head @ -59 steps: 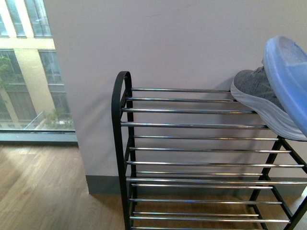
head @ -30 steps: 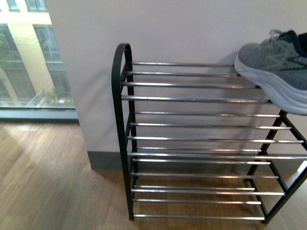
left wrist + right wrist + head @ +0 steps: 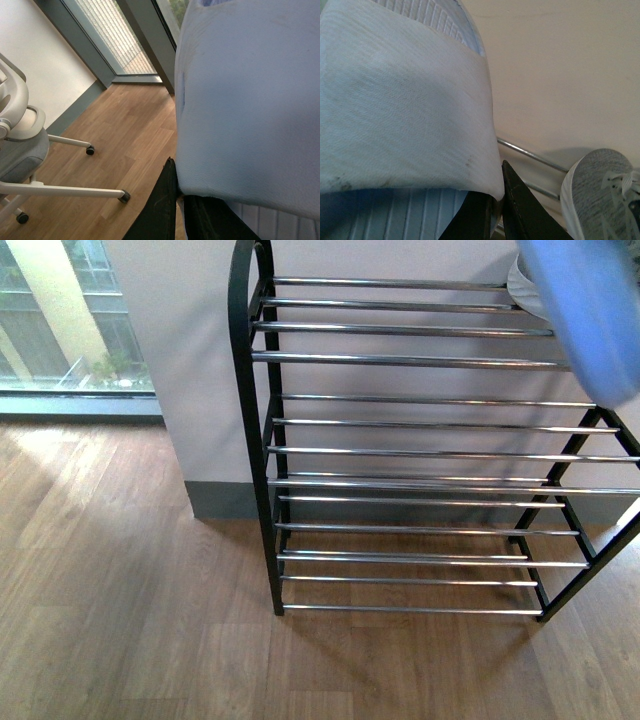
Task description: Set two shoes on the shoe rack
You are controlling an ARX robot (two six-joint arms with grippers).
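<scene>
Both your hands are clamped on pale blue sandals: left hand point(image 3: 175, 200), right hand point(image 3: 495, 210). One sandal point(image 3: 590, 310) blurs the front view's upper right, over the rack point(image 3: 400, 420). Next: lower it level onto the bars beside the grey sneaker point(image 3: 600, 200).

Pale blue slide sandal point(image 3: 590, 310) blurs before the shoe rack's point(image 3: 410, 360) top shelf — grey sneaker point(image 3: 600, 195) behind.

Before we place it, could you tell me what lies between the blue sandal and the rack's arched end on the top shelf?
Only bare chrome bars, front view.
</scene>
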